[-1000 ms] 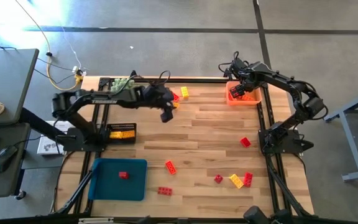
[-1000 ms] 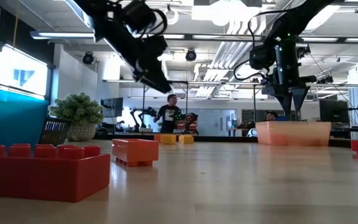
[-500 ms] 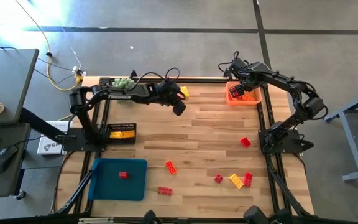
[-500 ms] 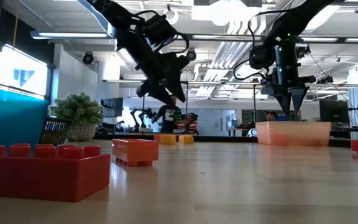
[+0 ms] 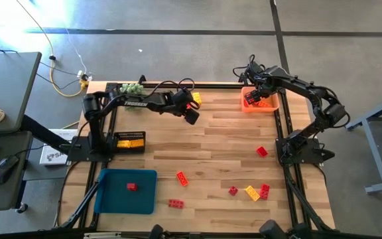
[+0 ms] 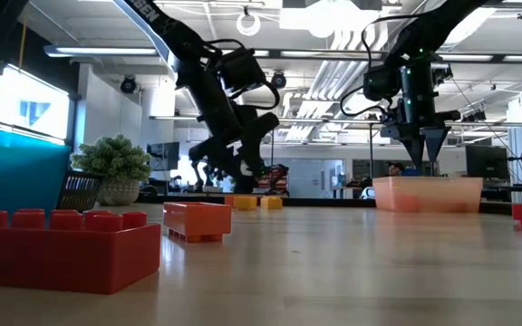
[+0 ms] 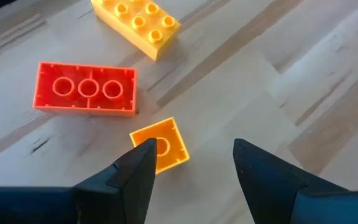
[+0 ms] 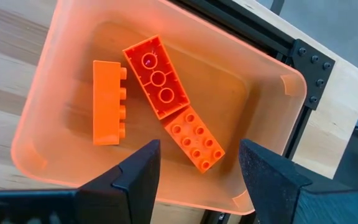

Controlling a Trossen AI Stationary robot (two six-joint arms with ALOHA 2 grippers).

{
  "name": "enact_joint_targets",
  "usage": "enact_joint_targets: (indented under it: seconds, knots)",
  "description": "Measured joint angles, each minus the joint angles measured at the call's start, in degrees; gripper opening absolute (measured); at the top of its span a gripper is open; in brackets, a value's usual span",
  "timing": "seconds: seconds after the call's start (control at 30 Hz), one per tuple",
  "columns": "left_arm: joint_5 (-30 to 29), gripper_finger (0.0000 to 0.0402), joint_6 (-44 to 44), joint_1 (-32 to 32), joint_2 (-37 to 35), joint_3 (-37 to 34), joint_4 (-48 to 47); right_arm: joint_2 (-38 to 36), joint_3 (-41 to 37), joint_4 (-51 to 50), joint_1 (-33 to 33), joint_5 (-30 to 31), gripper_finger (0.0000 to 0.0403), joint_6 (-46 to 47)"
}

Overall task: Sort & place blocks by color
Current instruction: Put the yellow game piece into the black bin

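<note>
1. Blocks lie scattered: you see three orange ones in the orange tray (image 8: 272,112), one red on the blue tray (image 5: 111,199).
2. Your left gripper (image 7: 191,165) hangs, fingers apart and empty, over a small orange block (image 7: 161,144).
3. Your right gripper (image 8: 199,165) hovers above the orange tray, fingers apart, empty.

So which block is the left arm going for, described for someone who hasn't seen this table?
Start at the orange tray at the table's far edge and look left to three blocks lying close together under the left gripper. The target looks to be the small square orange-yellow block, lying underside up between the open fingers. Its neighbours, the yellow brick and the red-orange brick, are both longer.
</note>
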Motion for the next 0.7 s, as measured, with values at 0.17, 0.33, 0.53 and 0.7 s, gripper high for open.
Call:
enact_joint_targets:
  seconds: [0.17,0.33,0.53,0.7]
  knots:
    - [-1.89,0.02,-0.95,0.0,0.04,0.0,0.0,0.0,0.0,0.06,1.0,0.02,0.0204,-0.07]
    - [-1.66,0.02,-2.47,0.07,0.04,0.0,-0.42,0.0,0.0,0.42,1.95,0.29,0.0204,-0.07]
    - [-1.36,0.02,-3.06,0.14,0.04,0.0,-0.73,0.0,0.0,0.85,2.45,0.31,0.0204,-0.03]
    - [1.79,0.02,-3.91,1.43,0.04,0.0,-4.06,0.0,0.0,0.89,2.42,0.31,0.0204,0.07]
